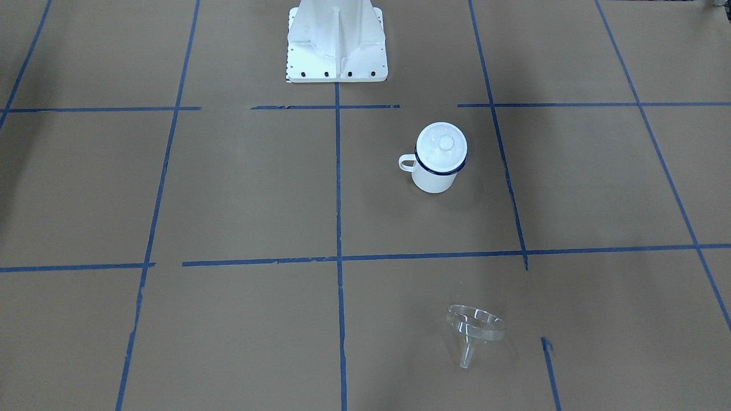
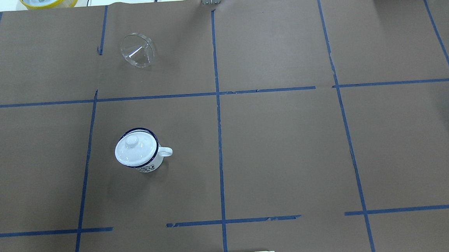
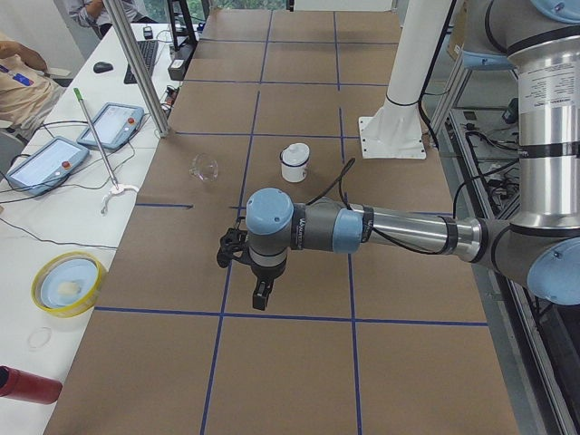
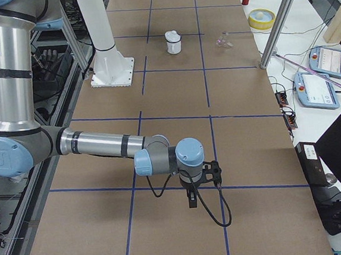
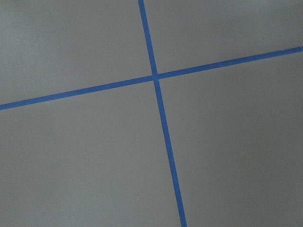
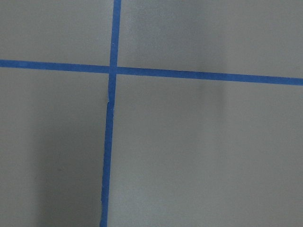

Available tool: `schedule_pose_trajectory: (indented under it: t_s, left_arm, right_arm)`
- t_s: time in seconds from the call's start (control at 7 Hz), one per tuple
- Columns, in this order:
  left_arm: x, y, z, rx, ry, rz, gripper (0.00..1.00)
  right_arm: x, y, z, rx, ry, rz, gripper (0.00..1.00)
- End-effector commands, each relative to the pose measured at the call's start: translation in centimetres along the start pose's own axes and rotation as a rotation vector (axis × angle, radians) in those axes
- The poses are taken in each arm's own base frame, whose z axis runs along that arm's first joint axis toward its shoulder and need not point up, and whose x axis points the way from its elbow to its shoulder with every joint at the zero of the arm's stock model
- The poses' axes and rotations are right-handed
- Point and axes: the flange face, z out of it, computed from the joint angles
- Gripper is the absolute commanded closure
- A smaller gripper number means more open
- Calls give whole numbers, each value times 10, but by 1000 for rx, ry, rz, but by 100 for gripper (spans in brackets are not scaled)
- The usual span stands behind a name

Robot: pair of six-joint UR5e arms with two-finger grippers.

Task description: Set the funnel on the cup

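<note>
The cup (image 1: 434, 180) is a white enamel mug with a dark blue rim, upright on the brown paper, with a round white knobbed lid (image 1: 441, 144) on its mouth. It also shows in the overhead view (image 2: 148, 168). The clear funnel (image 1: 474, 331) lies on its side farther from the robot, also seen overhead (image 2: 138, 50). My left gripper (image 3: 261, 294) hangs over the table's left end, far from both. My right gripper (image 4: 192, 200) hangs over the right end. Both show only in the side views, so I cannot tell whether they are open or shut.
The robot's white base (image 1: 337, 43) stands at the table's near edge. Blue tape lines grid the paper. Beyond the far edge are a yellow bowl (image 3: 68, 281), control pendants (image 3: 45, 163), a metal post (image 3: 140, 63) and a red bottle (image 3: 27, 385).
</note>
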Motion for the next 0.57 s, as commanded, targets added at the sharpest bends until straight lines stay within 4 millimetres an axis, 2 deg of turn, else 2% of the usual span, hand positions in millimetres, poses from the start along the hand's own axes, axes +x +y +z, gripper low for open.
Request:
schedule_pose_trajectory:
  t_s: [0.0,0.14,0.29,0.43]
  left_arm:
    - [33,-53,-32,77,-6,89,0]
    - [64,-108,-72,165,-21,175,0]
    - [85,-137,-90,218,-23,245,0]
    - [102,-143,-104,305,-1,269,0]
  right_arm:
    - [0,0,0,0,0,0,0]
    - [0,0,0,0,0,0,0]
    - [0,0,0,0,0,0,0]
    - [0,0,0,0,0,0,0]
